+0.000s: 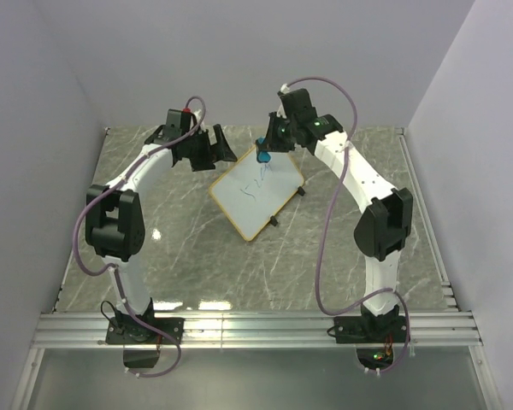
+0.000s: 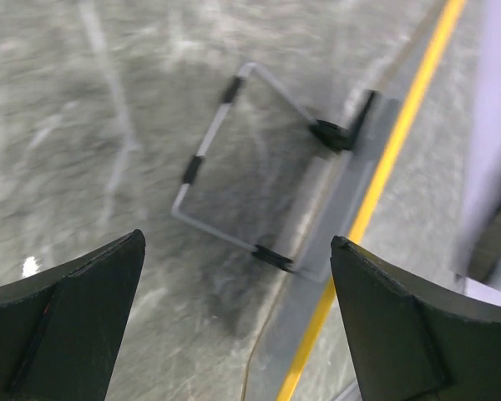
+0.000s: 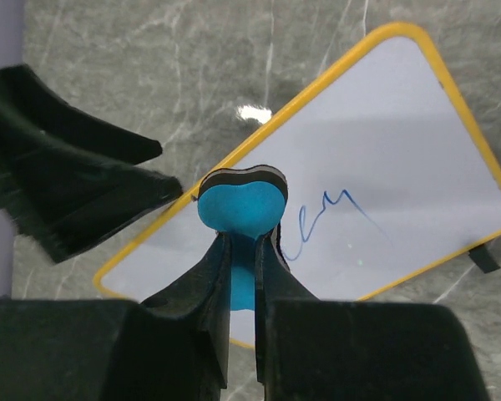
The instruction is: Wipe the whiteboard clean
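The board [image 1: 256,195] is seen out toward the far middle of the tabletop [image 1: 179,248], set cornerwise and propped at a tilt on small black feet [image 1: 274,221]; a blue scribble [image 3: 326,213] is not yet wiped from its face; the right end effector [image 3: 244,244] is clamped on the blue eraser [image 3: 242,205], which is held above the board's far corner, though contact cannot be told from these views; the left end effector [image 2: 238,242] is spread wide with nothing in it, poised just beside the board's far-left edge, where a thin wire stand [image 2: 225,167] is glimpsed, blurred; the board is judged light and stiff, its white face slick, its frame thin and rounded; on such small feet it is likely to skid or rock under a firm stroke; a hold is best taken on the frame at the near-left edge or corner, pinched across its thickness, clear of the writing; the face itself should not be gripped, since nothing there gives purchase; pressure from the eraser is best kept gentle and flat, lest the board be tipped off its stand.
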Controlling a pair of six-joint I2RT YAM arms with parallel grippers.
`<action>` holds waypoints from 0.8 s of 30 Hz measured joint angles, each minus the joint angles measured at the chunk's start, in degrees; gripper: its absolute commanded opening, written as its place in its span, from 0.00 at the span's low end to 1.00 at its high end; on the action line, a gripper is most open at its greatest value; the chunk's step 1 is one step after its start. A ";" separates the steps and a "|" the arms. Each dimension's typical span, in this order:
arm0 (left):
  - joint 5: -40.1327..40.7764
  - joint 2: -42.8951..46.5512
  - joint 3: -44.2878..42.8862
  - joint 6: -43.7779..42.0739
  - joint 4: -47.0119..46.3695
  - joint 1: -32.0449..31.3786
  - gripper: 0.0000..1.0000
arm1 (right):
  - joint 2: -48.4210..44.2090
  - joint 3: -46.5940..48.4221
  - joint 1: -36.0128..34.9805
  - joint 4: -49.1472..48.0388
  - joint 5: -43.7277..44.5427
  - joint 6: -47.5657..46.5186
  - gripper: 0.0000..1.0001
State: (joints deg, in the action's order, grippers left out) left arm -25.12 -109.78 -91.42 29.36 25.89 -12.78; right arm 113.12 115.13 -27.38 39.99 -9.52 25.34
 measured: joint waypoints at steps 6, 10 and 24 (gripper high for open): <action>-4.90 0.00 -0.66 -0.33 -1.62 -0.61 0.99 | 1.75 -2.16 -0.33 0.61 -0.46 0.83 0.00; -4.85 0.00 -0.63 -1.09 -1.57 -0.81 1.00 | 1.55 -4.31 -0.39 -0.09 -0.37 0.85 0.00; -10.69 0.11 0.37 -0.52 -4.20 0.22 0.24 | 1.14 -8.11 -1.31 -2.51 0.74 2.60 0.00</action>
State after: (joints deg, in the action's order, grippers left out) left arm -35.81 -109.67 -91.05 28.84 21.69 -12.56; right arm 114.26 107.02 -28.69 37.47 -8.78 27.94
